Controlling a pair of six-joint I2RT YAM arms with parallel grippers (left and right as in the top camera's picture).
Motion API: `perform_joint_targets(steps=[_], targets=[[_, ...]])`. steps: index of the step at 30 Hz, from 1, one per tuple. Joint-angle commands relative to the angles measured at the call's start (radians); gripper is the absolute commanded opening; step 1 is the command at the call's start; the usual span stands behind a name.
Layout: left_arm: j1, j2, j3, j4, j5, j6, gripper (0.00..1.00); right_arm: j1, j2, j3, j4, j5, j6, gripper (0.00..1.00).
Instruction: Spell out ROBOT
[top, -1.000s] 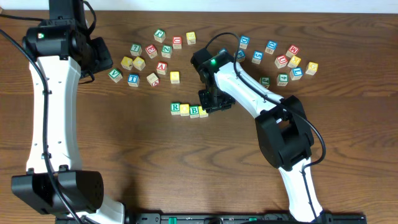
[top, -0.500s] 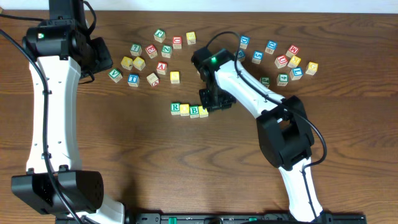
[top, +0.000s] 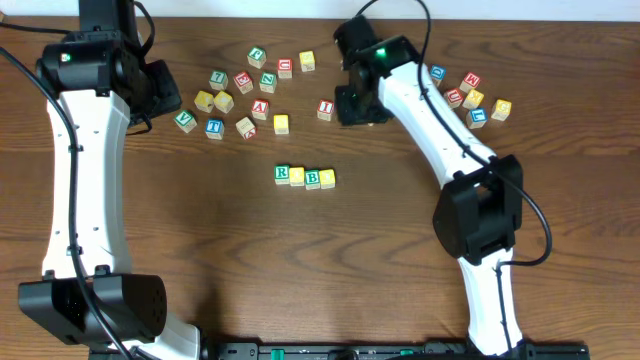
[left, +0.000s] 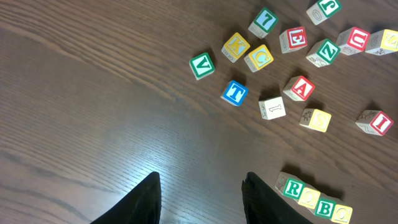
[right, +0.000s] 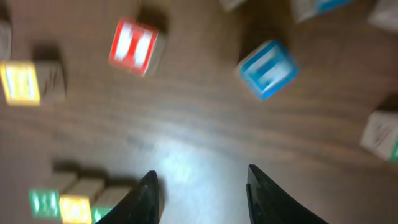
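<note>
Claws first: the right claw (top: 352, 108) hangs over the far part of the table (top: 400, 260), just beside a red I cube (top: 324, 108) and well apart from the row (top: 304, 177). From above I cannot tell how its jaws stand. The left claw (top: 165, 97) sits at the far left, near the loose cubes. The row lies mid-table, four cubes touching: R (top: 282, 174), yellow cube (top: 297, 176), B (top: 312, 179), second yellow cube (top: 327, 178). The blue-framed T (top: 214, 127) lies apart from them among the loose cubes, near a green V (top: 185, 121).

In the left wrist view, the left claw's fingers (left: 148, 200) stand apart with only bare wood between them, so it is parted and holds nothing. T lies ahead of them, below and right of V. The row runs into the lower right corner.

The right wrist view is blurred. The right claw's fingers (right: 147, 199) are parted over bare table and grip nothing. The red I cube is at upper left and a blue cube (right: 267, 68), its letter unreadable, at upper right. Part of the row shows at lower left.
</note>
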Motion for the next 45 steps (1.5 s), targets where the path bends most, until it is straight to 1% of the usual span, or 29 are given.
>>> perform_joint_targets(steps=[1, 4, 7, 13, 18, 25, 38, 39, 42, 45], targets=[[0.001, -0.006, -0.002, -0.005, -0.005, -0.009, 0.42, -0.031, -0.001, 0.012, 0.046, 0.071, 0.071, 0.41], [0.001, -0.006, -0.002, -0.005, -0.005, -0.009, 0.42, -0.042, -0.001, 0.006, 0.098, 0.101, 0.125, 0.41], [0.001, -0.006, -0.002, -0.005, -0.005, -0.009, 0.42, -0.05, 0.001, 0.002, 0.13, 0.142, 0.182, 0.44], [0.001, -0.006, -0.002, -0.005, -0.005, -0.009, 0.42, -0.069, 0.001, 0.0, 0.171, 0.146, 0.187, 0.47], [0.001, -0.006, -0.002, -0.005, -0.005, -0.009, 0.42, -0.103, 0.001, 0.0, 0.151, 0.145, 0.19, 0.47], [0.001, -0.006, -0.002, -0.005, -0.005, -0.009, 0.42, -0.167, 0.001, 0.0, 0.072, 0.127, 0.19, 0.47], [0.001, -0.006, -0.002, -0.005, -0.005, -0.009, 0.42, -0.261, 0.001, 0.0, -0.005, 0.103, 0.101, 0.46], [0.001, -0.006, -0.002, -0.005, -0.005, -0.009, 0.42, -0.268, 0.001, 0.0, -0.005, 0.072, 0.067, 0.46], [0.001, -0.004, -0.002, -0.004, -0.005, -0.009, 0.42, -0.272, 0.001, 0.0, -0.005, 0.029, 0.024, 0.47], [0.001, 0.0, -0.002, -0.004, -0.005, -0.009, 0.42, -0.271, 0.001, 0.0, -0.006, 0.018, 0.013, 0.47]])
